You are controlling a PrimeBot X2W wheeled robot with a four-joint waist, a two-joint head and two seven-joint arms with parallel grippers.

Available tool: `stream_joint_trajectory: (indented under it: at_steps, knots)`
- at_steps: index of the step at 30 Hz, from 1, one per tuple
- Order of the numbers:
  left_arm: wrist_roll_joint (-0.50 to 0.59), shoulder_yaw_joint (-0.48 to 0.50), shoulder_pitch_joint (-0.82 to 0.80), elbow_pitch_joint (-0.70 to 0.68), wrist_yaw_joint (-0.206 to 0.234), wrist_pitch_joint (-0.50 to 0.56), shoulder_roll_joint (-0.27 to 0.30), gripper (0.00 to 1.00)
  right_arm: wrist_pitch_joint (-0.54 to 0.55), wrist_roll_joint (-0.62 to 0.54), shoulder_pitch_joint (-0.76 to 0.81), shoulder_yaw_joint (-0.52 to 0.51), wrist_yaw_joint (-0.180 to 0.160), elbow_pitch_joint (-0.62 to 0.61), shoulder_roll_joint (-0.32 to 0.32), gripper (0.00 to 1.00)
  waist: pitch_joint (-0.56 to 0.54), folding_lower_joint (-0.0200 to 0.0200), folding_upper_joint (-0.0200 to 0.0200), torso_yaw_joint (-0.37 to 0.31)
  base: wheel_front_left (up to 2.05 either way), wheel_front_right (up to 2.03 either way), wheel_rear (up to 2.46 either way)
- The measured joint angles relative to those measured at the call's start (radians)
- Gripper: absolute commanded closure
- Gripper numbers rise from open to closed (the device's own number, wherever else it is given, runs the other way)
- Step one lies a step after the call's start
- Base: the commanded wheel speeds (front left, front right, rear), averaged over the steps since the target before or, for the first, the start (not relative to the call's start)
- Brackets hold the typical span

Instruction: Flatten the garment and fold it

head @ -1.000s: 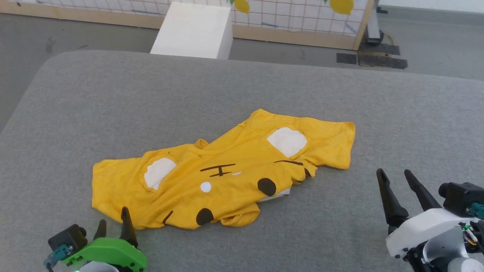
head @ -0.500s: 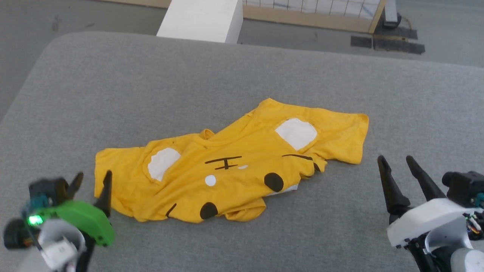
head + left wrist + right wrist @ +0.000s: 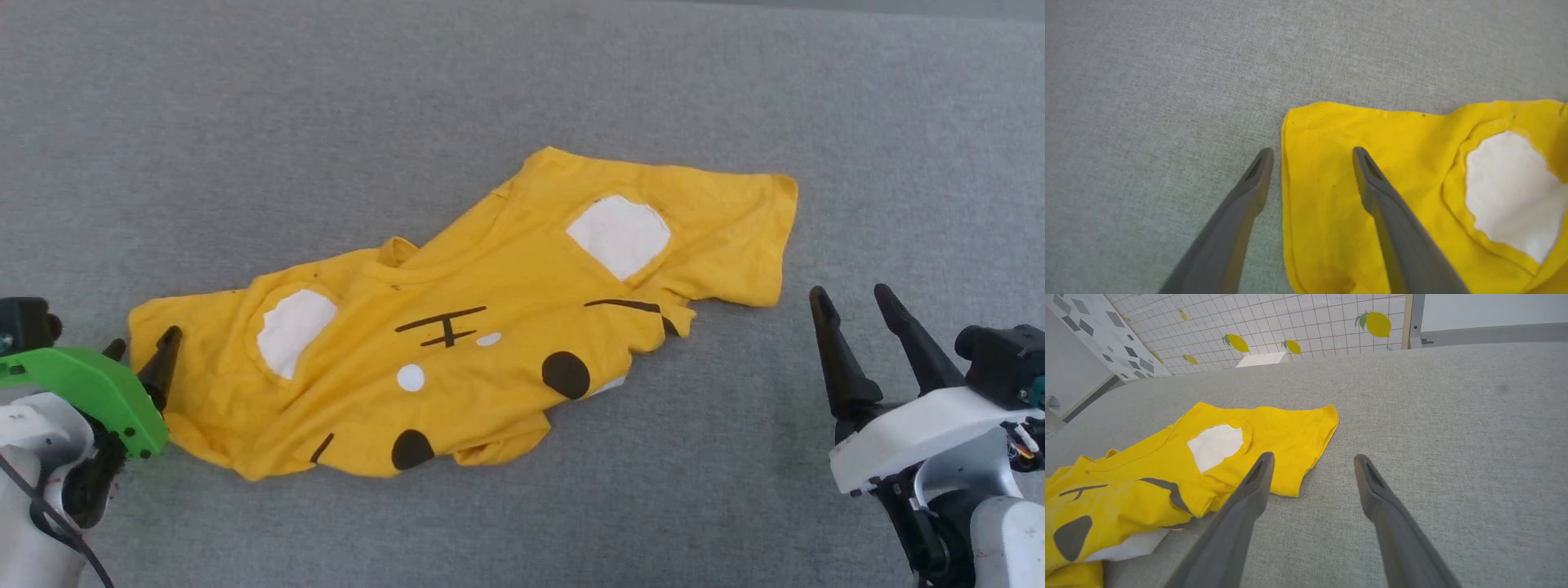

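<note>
Open grey cushion [image 3: 522, 82] lies all around the crumpled garment [image 3: 522, 302].

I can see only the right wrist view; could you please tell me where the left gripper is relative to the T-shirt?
Observer: The left gripper is at the T-shirt's left end, straddling its edge: one finger above cloth, one above the grey surface.
Operator: Has it grasped the cloth?
Observer: No, its fingers are wide open, pinching nothing.
Operator: What lies beside it?
Observer: A second white patch, just inboard of that edge.
</note>
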Motion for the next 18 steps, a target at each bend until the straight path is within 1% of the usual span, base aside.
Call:
stream_joint_trajectory:
  at_steps: [2,10,11,12,16,18]
  knots:
    - [-0.016,0.007,-0.008,0.014,-0.001,0.010,-0.002,0.00,-0.006,-0.001,-0.008,0.001,0.000,0.001,0.000,0.00,0.019,0.0000,0.0000,-0.011,0.00,0.00,0.00]
    - [-0.027,0.019,-0.035,0.035,0.001,0.038,0.009,0.00,-0.007,-0.009,-0.018,0.001,0.000,0.002,0.000,0.00,0.052,0.0000,0.0000,-0.039,0.00,0.00,0.00]
    - [-0.027,0.015,-0.038,0.038,0.002,0.049,0.012,0.44,-0.007,-0.010,-0.018,0.002,0.000,0.002,0.000,0.00,0.051,0.0000,0.0000,-0.040,0.00,0.00,0.00]
    - [-0.030,0.011,-0.040,0.039,0.002,0.061,0.015,1.00,-0.006,-0.010,-0.019,0.002,0.000,0.002,0.000,0.00,0.050,0.0000,0.0000,-0.039,0.00,0.00,0.00]
    - [-0.032,-0.006,-0.042,0.029,0.001,0.078,0.015,1.00,0.004,-0.021,-0.028,0.006,0.000,0.001,0.000,0.00,0.040,-0.0001,0.0000,-0.034,0.00,0.00,0.00]
    - [-0.014,-0.019,-0.041,0.018,0.002,0.053,0.013,1.00,0.018,-0.087,-0.112,0.026,0.000,0.004,0.000,0.00,0.034,-0.0001,0.0000,-0.026,0.00,0.00,0.00]
